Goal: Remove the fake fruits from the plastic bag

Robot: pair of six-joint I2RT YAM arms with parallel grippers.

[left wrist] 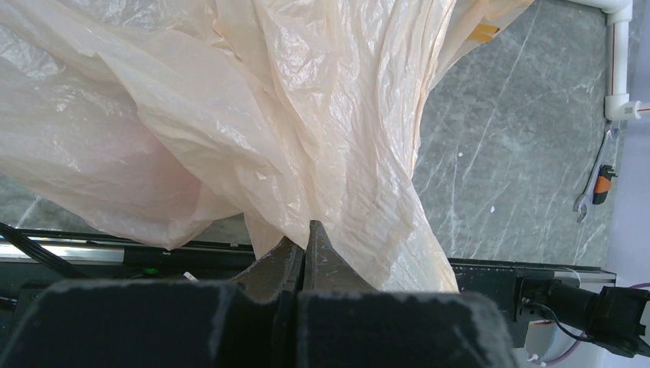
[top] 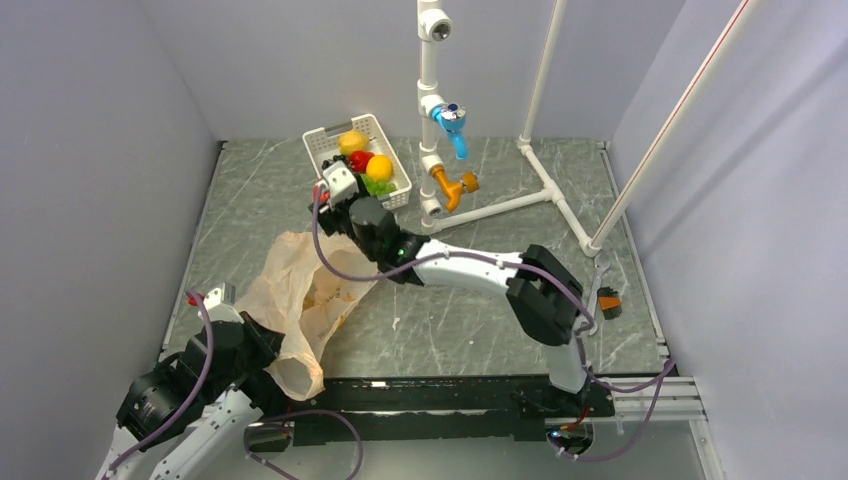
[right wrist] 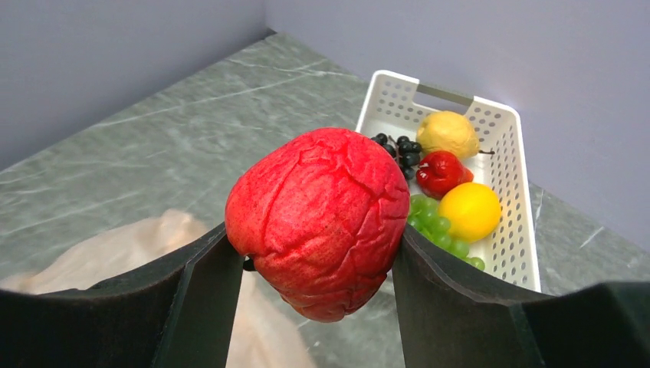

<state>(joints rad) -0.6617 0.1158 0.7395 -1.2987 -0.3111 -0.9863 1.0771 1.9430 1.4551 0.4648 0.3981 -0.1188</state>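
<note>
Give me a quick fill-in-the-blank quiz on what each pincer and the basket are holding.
1. The right pincer grips a wrinkled fruit coloured ____.
2. The left pincer holds no fruit; it clamps the plastic ____.
3. Beside the black grapes in the white basket lies another bunch, coloured ____.
Missing words: red; bag; green.

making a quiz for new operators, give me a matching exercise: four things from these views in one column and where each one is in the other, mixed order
Things:
1. wrinkled red fruit
2. plastic bag
3. green grape bunch
4. wrench

Places:
A. in the white basket
B. on the table, near its right edge
C. held by the right gripper
D. pinched in the shut left gripper

Pairs: 1-C, 2-D, 3-A, 4-B
</note>
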